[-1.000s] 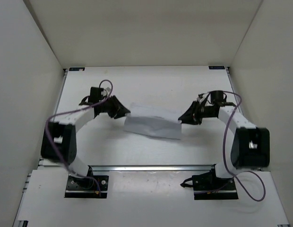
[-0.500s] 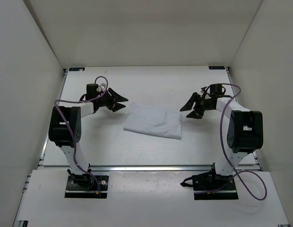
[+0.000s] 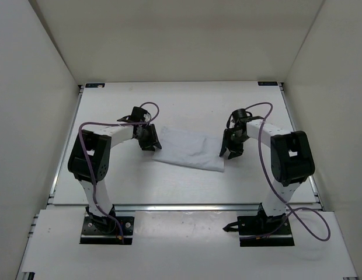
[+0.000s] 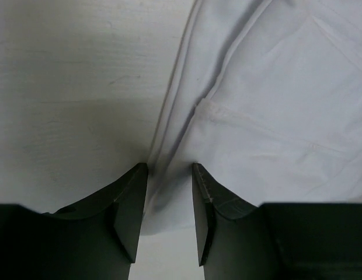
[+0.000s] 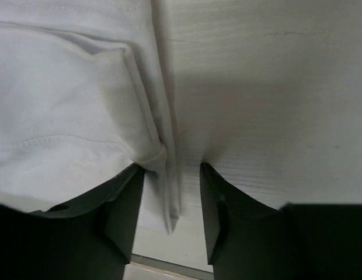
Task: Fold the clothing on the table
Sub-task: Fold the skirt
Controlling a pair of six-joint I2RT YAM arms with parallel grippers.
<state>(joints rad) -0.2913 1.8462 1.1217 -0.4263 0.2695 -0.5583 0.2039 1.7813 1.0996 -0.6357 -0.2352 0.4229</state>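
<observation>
The clothing [image 3: 190, 150] lies flat as a pale, roughly rectangular folded piece in the middle of the table [image 3: 187, 105]. My left gripper [image 3: 149, 142] is down at its left end. In the left wrist view the gripper [image 4: 169, 169] is open and straddles the folded edge of the clothing [image 4: 268, 99], with a gap on both sides. My right gripper [image 3: 230, 153] is down at the right end. In the right wrist view it [image 5: 171, 166] is open, and the layered hem of the clothing [image 5: 64, 105] sits between its fingers, nearer the left one.
White enclosure walls [image 3: 35, 116] stand on the left, right and back. A metal rail [image 3: 187, 205] runs along the near edge of the table, with both arm bases in front of it. Purple cables [image 3: 268, 111] loop off both arms.
Half a second ago both grippers were raised and off the clothing's ends with jaws spread wide. Now they have swung inward and down onto its left and right edges, jaws narrower.
</observation>
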